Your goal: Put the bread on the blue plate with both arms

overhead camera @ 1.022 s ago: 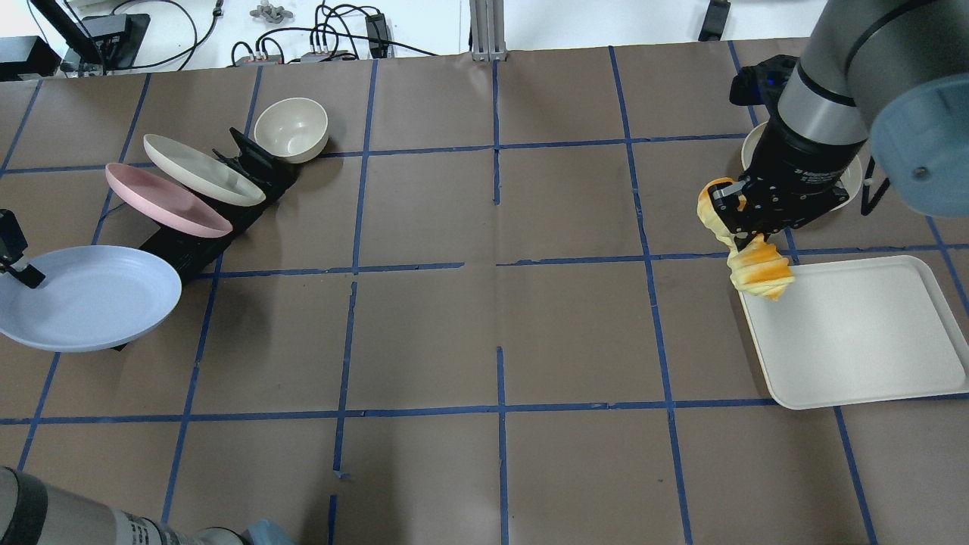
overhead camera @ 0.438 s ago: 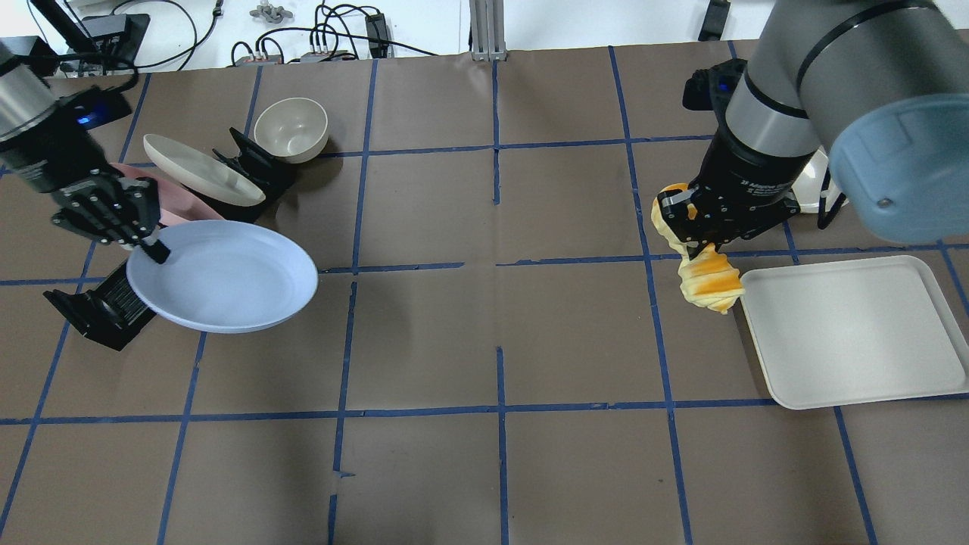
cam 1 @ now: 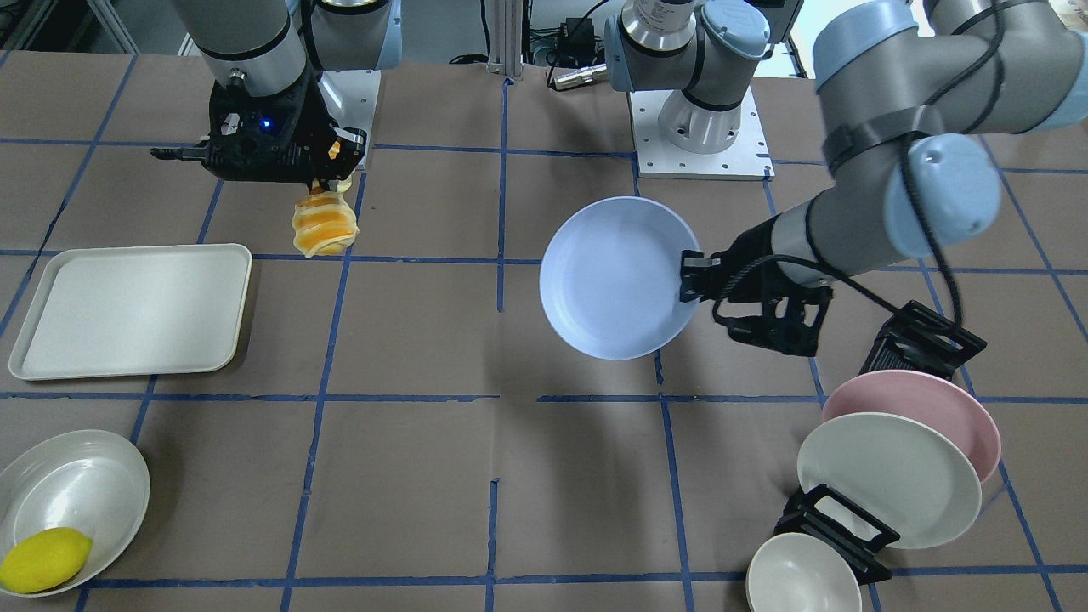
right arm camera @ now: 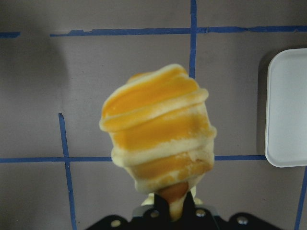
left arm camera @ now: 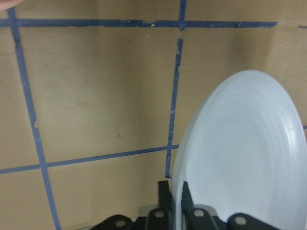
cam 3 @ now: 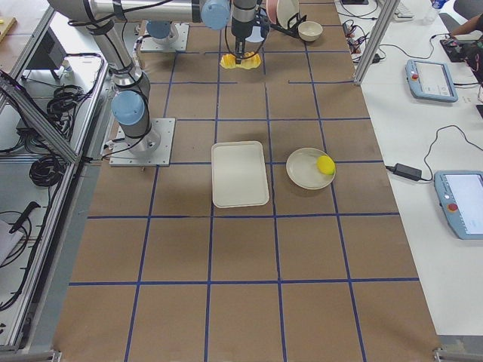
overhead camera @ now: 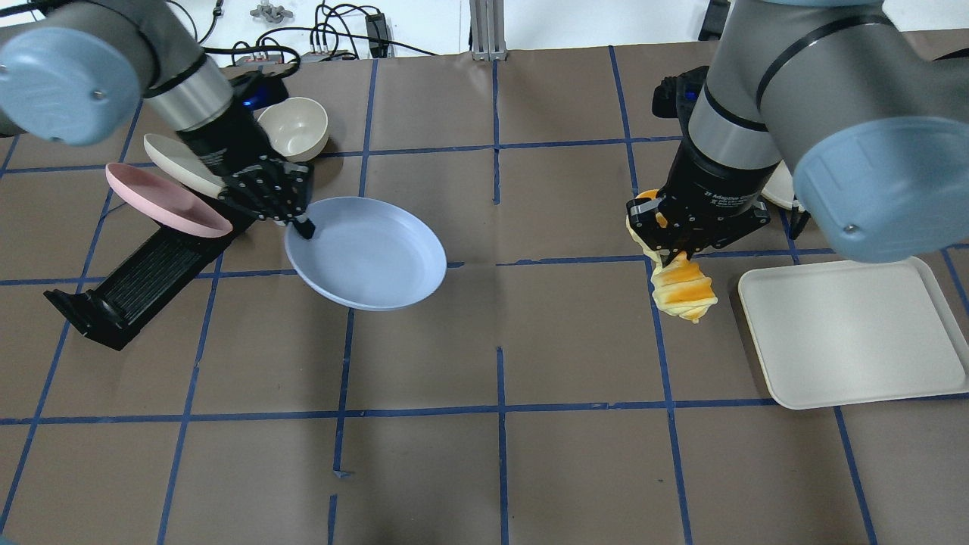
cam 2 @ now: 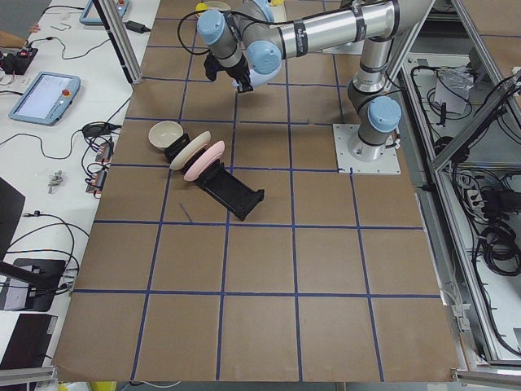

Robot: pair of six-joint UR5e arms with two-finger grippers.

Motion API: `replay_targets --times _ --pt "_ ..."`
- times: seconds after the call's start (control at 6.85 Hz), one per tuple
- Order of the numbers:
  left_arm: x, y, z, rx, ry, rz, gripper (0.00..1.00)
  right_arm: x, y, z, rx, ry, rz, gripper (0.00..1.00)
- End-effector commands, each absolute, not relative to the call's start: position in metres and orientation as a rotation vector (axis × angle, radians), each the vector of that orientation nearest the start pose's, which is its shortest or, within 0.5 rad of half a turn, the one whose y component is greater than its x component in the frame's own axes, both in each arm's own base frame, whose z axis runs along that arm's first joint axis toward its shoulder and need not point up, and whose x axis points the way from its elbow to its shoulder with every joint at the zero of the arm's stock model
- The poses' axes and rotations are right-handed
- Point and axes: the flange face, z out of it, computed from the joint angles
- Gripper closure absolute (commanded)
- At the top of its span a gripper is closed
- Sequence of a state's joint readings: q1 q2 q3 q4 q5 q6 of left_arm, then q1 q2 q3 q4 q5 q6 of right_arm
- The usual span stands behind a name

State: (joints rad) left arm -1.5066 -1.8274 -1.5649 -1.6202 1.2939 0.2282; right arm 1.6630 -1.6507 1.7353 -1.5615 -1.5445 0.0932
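Bread clamped in right hand; blue plate pinched in left hand; label "Adaptive".

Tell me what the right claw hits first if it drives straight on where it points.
Beyond the striped orange-and-cream bread loaf held by the right claw, likely bare brown table, beside the cream tray.

Over the counter's left half, the plate hangs pinched at its rim by the left end effector, with the rack to its left. On the right, the bread dangles from the right end effector, just left of the tray. Beyond the tray, a lemon lies in a dish.
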Motion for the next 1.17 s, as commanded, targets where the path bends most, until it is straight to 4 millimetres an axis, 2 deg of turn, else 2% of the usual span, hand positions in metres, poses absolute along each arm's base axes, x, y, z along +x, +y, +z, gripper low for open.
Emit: replay_targets --times 0.0,0.29,0.44,0.58,0.73,0.88,1.02 --pt "-0.205 -0.592 0.303 0.354 3.470 0.285 0.89 0.179 -0.431 0.440 -0.014 3.119 0.164 0.95" --pt "-0.231 -0.611 0.258 0.439 3.478 0.168 0.89 0.194 -0.435 0.426 -0.038 3.122 0.174 0.95" --pt "-0.240 -0.610 0.247 0.470 3.476 0.135 0.89 0.209 -0.440 0.412 -0.029 3.124 0.178 0.95" --pt "-0.245 -0.608 0.237 0.497 3.472 0.066 0.89 0.229 -0.453 0.389 0.009 3.128 0.141 0.95" --pt "-0.246 -0.609 0.230 0.487 3.473 0.068 0.88 0.248 -0.465 0.364 -0.029 3.125 0.106 0.95" --pt "-0.246 -0.608 0.221 0.490 3.471 0.075 0.71 0.256 -0.478 0.326 -0.018 3.126 0.108 0.95" --pt "-0.246 -0.609 0.220 0.481 3.472 0.054 0.47 0.262 -0.478 0.303 -0.019 3.119 0.051 0.95"
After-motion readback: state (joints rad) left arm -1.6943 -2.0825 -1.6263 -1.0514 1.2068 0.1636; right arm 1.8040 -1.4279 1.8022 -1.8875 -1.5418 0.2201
